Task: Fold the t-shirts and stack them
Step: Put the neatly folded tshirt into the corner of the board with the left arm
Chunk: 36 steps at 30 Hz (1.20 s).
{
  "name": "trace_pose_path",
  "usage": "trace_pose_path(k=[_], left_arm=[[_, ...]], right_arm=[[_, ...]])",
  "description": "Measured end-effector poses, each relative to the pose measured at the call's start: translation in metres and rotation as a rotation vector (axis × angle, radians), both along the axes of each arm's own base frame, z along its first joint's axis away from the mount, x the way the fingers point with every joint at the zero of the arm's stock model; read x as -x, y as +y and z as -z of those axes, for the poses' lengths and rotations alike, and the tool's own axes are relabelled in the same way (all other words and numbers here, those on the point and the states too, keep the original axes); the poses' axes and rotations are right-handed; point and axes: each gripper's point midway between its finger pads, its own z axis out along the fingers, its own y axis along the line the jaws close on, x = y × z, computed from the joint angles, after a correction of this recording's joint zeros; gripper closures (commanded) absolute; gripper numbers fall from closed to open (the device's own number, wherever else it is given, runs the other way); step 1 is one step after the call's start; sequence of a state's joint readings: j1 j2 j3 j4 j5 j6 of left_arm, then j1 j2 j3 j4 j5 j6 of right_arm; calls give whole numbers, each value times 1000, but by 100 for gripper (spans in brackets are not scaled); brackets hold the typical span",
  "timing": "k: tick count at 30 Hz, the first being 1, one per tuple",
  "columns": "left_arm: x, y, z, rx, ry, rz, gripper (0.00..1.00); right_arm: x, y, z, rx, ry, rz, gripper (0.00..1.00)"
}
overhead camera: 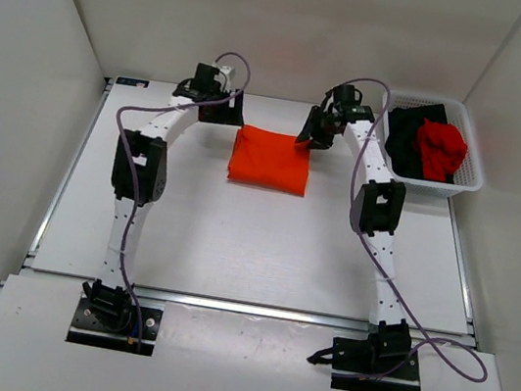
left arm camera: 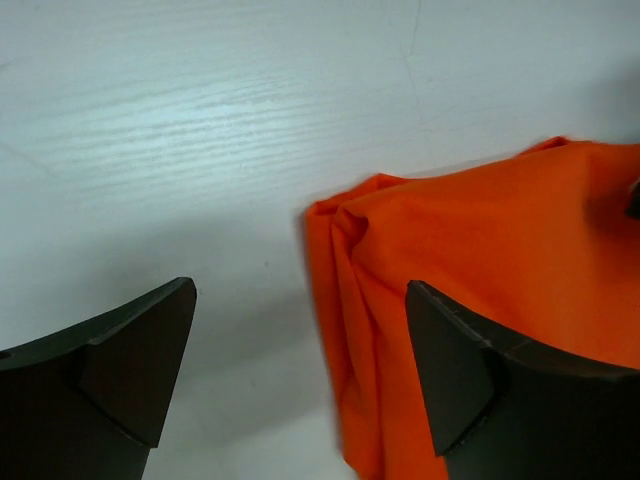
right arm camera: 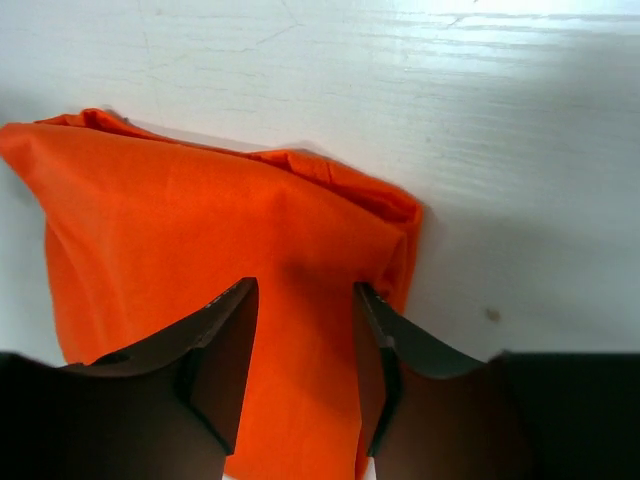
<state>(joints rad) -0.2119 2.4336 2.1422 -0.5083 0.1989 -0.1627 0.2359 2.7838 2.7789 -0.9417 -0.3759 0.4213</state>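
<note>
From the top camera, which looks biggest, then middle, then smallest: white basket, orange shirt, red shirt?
1. white basket
2. orange t-shirt, folded flat
3. red t-shirt, bunched up in the basket, so its real size is hidden

Top cam: high, behind arm bases (overhead camera: 115, 319), looking down on whole table (overhead camera: 232, 251). L and R wrist cams: v. close, facing down at it. All three share the orange t-shirt (overhead camera: 269, 159), wrist cams from opposite sides.
</note>
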Motion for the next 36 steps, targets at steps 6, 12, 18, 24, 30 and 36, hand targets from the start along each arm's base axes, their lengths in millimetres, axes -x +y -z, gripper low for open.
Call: trace_pose_path(k=[6,12,18,24,30,36], left_arm=[[28,10,-30,169,85,42,1],[85,-32,12,193,279,146,1],[108,-51,31,118,343,168,4],[111,-41,45,93,370,121,31],[109,-34,50,159,384,92,54],[109,-25,55,192,403,70,81]], right_arm=[[6,-16,-66,96,-109,0,56],[17,-34,-144,142,-231,23,57],[35,-51,-179,173,-263,44,58],[45,-60,-186,189,-253,52,61],[50,-61,-191,194,-254,51,62],[54,-62,-191,199,-244,51,62]])
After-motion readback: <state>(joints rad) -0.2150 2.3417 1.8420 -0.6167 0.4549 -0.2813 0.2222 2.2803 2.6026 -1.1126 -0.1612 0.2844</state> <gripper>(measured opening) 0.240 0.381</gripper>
